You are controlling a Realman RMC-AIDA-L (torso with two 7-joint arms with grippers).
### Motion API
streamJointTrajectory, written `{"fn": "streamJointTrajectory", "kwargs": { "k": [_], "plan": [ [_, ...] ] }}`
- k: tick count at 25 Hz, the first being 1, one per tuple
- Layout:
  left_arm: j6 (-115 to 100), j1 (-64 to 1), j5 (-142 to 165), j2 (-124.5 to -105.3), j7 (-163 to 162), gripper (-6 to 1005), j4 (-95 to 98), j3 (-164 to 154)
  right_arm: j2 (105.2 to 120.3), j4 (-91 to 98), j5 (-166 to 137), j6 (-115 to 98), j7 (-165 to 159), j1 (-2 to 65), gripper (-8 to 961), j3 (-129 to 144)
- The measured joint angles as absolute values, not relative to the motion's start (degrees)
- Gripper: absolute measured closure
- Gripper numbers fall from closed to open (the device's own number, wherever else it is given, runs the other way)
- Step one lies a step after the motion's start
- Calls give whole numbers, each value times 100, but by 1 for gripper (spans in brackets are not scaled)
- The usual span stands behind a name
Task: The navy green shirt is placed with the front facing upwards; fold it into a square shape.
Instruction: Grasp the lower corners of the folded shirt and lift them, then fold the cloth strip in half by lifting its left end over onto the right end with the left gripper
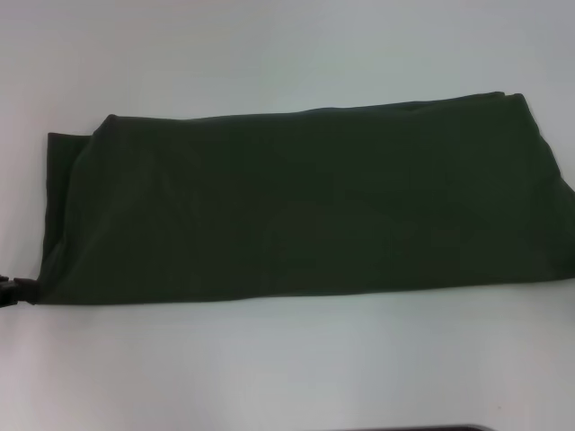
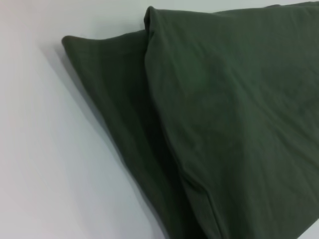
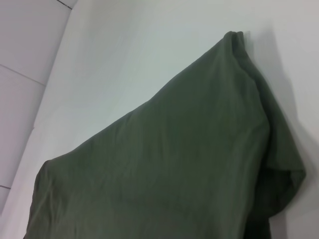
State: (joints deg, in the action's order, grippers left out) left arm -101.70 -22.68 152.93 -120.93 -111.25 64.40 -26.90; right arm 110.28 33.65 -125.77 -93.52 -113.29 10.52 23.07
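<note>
The navy green shirt (image 1: 305, 202) lies on the white table as a long folded band of plain dark green cloth, stretching from the left edge almost to the right edge of the head view. No letters or label show. A small black part of my left gripper (image 1: 13, 293) sits at the shirt's near left corner, touching the cloth edge. In the left wrist view the shirt (image 2: 224, 114) shows two stacked layers ending in a corner. The right wrist view looks at the shirt's other end (image 3: 174, 164), with a folded edge and a corner. My right gripper is out of view.
The white table (image 1: 287, 368) surrounds the shirt on the near and far sides. A dark strip (image 1: 431, 428) shows at the near edge of the head view. Grey floor tiles (image 3: 25, 74) appear beyond the table edge in the right wrist view.
</note>
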Motion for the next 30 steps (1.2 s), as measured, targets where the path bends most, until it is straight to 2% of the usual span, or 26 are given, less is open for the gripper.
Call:
{"fn": "streamJointTrajectory", "kwargs": {
  "k": [17,26,27,30],
  "plan": [
    [-10227,-2287,15301,-12066,-11140,945,6386,-2660,11039,3371,-12577,-9288,-11329,1027,834,2303],
    [-10182,-2340,15314,-12059,-11314,926,6387,-2683,10990,3358,-12552,-9367,-11337,1066,795,2258],
    [-10182,-2346,15317,-12057,-11320,897,6387,-2683,10989,3369,-12545,-9392,-11337,1068,791,2220],
    [-10156,-2384,15318,-12047,-11357,808,6389,-2660,10978,3401,-12536,-9550,-11324,1070,700,1991]
  ]
}}
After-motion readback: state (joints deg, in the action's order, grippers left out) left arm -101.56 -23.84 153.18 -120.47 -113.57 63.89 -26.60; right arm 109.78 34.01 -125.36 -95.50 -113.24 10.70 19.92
